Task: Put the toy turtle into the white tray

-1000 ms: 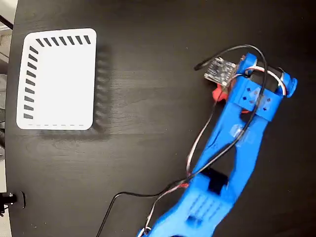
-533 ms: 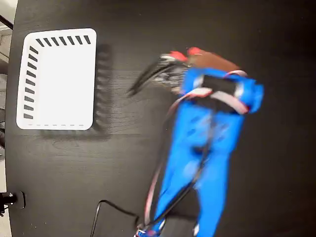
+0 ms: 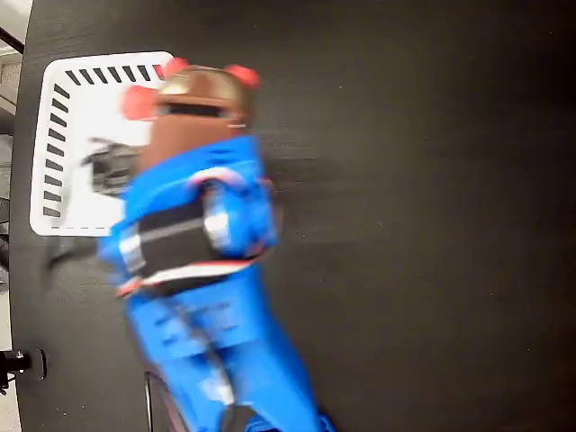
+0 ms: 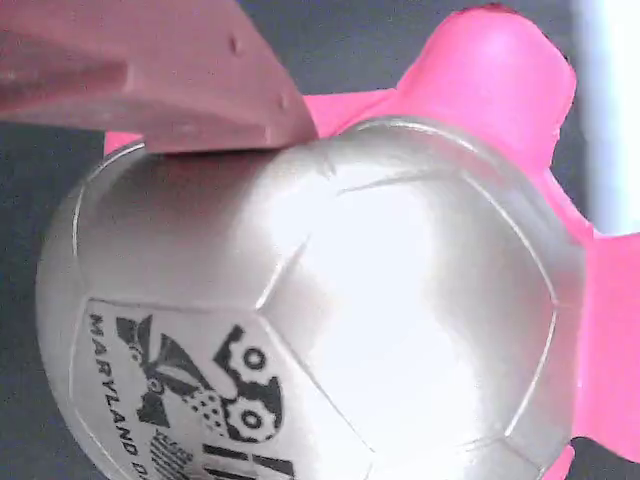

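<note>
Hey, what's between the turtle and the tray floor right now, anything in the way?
In the fixed view, the toy turtle in the gripper hangs over the white tray; the tray floor shows only blurred shadow, no object.

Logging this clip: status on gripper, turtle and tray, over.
Gripper shut on toy turtle, arm motion-blurred. Turtle carried over right edge of white tray, not yet released. Nothing seen in tray blocking the drop.

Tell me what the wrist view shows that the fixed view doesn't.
Only the wrist view shows the dark printed mark with lettering on the toy turtle shell, and one pincer finger pressed against that shell. Only the fixed view shows the white tray, the black table and the blurred blue arm. Both show the turtle with its pink limbs, held in the pincer.
</note>
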